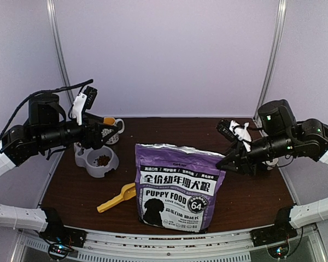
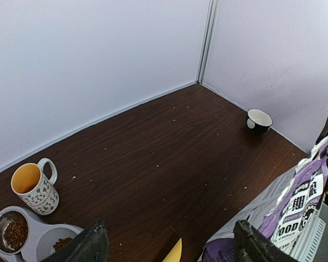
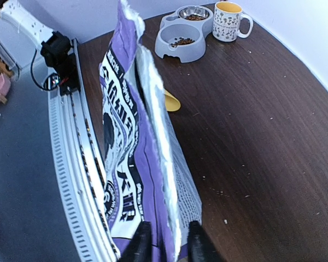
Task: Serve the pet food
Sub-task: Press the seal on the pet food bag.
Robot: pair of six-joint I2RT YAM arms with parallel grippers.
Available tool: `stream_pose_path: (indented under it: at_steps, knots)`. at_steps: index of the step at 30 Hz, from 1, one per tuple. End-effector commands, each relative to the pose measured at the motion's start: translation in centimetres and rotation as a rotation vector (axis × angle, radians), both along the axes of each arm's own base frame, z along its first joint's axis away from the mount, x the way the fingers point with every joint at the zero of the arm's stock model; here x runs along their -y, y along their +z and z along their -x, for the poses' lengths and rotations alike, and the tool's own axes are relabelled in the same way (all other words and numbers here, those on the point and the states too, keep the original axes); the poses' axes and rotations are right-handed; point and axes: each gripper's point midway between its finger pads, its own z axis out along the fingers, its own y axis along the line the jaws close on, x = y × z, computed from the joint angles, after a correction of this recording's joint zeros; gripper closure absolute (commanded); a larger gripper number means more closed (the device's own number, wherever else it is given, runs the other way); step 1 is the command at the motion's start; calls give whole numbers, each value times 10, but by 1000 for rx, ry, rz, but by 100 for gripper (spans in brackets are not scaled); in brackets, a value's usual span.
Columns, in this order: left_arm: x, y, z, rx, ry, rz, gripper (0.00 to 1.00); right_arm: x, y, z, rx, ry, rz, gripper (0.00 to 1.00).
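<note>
Pet food (image 3: pixel 181 41) lies in the double bowl (image 3: pixel 177 53), serving seemingly done; left pincer (image 2: pixel 169 229) gapes empty, right pincer (image 3: pixel 167 226) nips the bag (image 3: pixel 120 164) edge, needing gentle release.

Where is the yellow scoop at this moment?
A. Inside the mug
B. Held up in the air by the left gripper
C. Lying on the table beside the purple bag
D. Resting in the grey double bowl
C: the top view shows the yellow scoop lying flat on the table, at the left side of the upright purple bag, and nothing holds it.
</note>
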Motion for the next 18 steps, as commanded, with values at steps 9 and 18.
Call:
stream_pose_path:
  at_steps: [9, 18]
  knots:
    - [9, 49, -49, 50, 34, 22, 17, -32, 104, -38, 26, -127, -420, 7]
    - [-99, 38, -121, 17, 326, 51, 17, 43, 78, -149, -38, -650, -412, 6]
